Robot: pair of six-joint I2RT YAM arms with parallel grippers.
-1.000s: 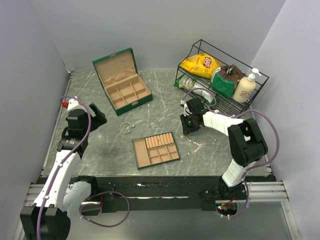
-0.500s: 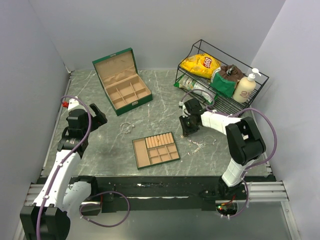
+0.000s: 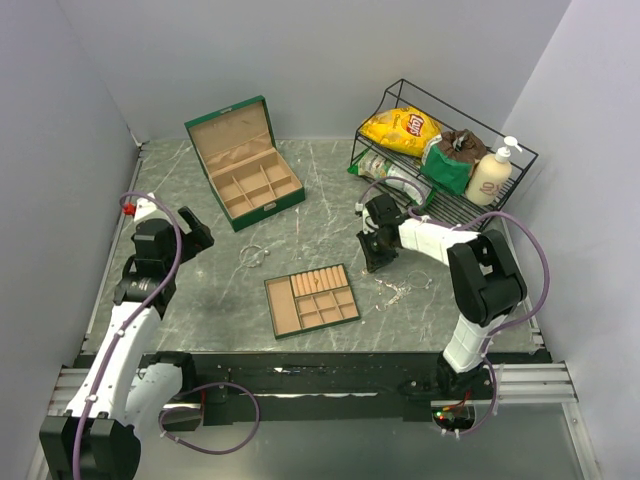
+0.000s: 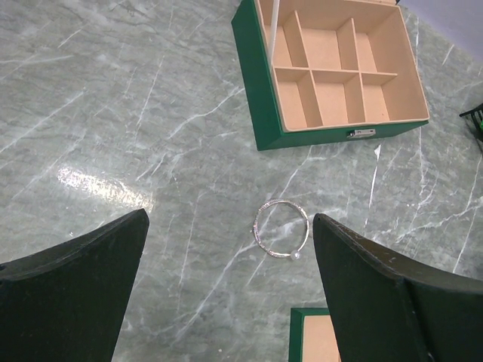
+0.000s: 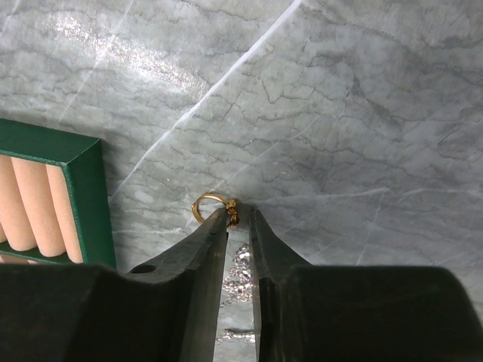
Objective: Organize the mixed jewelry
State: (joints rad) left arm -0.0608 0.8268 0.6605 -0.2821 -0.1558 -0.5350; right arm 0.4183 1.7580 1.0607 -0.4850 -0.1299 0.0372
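Note:
The mixed jewelry lies scattered on the marble table. A small gold ring [image 5: 205, 205] lies at my right gripper [image 5: 238, 213], its knot between the fingertips. The jaws stand narrowly open, with a sliver of gap beside the knot. A silvery chain [image 5: 240, 264] shows under those fingers, and fine chains [image 3: 402, 290] lie right of the flat tan divided tray [image 3: 280, 318]. A round wire bangle [image 4: 281, 229] with a small bead lies below my left gripper [image 4: 230, 219], which hangs wide open and empty. From above, the bangle [image 3: 255, 254] sits right of the left gripper [image 3: 196, 232].
The open green box [image 3: 247, 213] with tan compartments stands at the back left. A black wire rack [image 3: 500, 215] at the back right holds a yellow chips bag [image 3: 402, 128], a green bag and a lotion bottle [image 3: 490, 177]. The tray's green corner [image 5: 84, 181] lies left of the right fingers.
My right gripper has hardly moved, and its jaws have narrowed round the gold ring's knot. The left arm has not moved.

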